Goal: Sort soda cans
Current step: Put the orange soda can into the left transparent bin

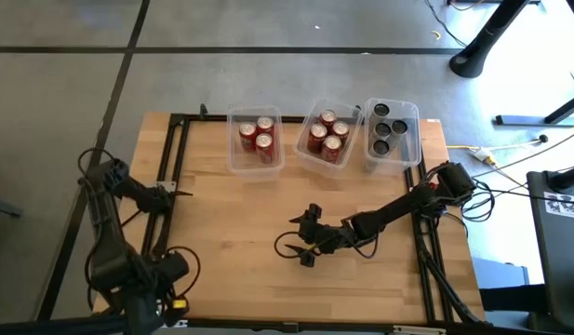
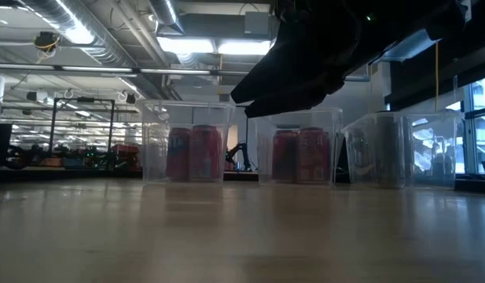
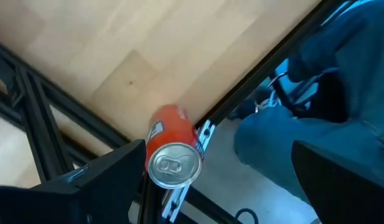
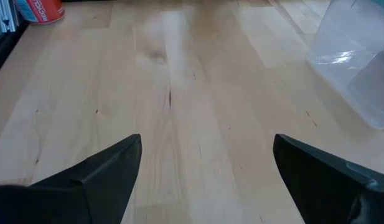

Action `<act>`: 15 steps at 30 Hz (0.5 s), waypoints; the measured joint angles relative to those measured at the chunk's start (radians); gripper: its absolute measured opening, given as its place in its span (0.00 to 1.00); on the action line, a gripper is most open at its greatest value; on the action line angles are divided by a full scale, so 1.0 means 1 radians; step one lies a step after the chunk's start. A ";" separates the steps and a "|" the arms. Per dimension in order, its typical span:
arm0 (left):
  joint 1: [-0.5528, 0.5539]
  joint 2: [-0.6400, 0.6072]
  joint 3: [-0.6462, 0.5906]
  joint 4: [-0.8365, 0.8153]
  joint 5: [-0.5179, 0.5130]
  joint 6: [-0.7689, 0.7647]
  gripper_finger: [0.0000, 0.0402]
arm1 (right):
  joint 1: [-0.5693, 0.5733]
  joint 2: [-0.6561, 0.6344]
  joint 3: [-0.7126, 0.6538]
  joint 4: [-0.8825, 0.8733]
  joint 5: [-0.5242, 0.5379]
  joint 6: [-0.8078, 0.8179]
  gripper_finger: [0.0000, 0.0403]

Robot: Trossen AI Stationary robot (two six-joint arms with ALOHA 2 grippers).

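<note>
One red soda can (image 3: 173,151) with a silver top stands upright on the table's left edge, beside the black frame rail. My left gripper (image 3: 220,180) hangs open above it, pointing down; the can shows just beside one finger (image 3: 107,180), below it. The right wrist view shows the same can (image 4: 39,9) far off. My right gripper (image 1: 305,244) waits open and low over the table's middle, with only bare wood between its fingers. Three red cans stand in the left bin (image 1: 256,140), several in the middle bin (image 1: 328,137), and black cans in the right bin (image 1: 392,133).
The three clear bins stand in a row along the far edge (image 2: 187,153) (image 2: 299,156) (image 2: 399,149). A black frame (image 1: 170,167) runs around the tabletop. Bare wood (image 1: 240,242) lies between the two grippers and toward the near edge.
</note>
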 joint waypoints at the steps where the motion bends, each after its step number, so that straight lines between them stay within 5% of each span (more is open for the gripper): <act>1: -0.005 0.008 0.000 0.000 0.009 -0.009 0.96 | 0.000 0.000 0.000 0.000 -0.001 0.000 0.89; 15: -0.138 0.098 0.000 -0.001 0.135 -0.265 0.96 | 0.000 0.000 0.000 0.000 -0.002 0.000 0.89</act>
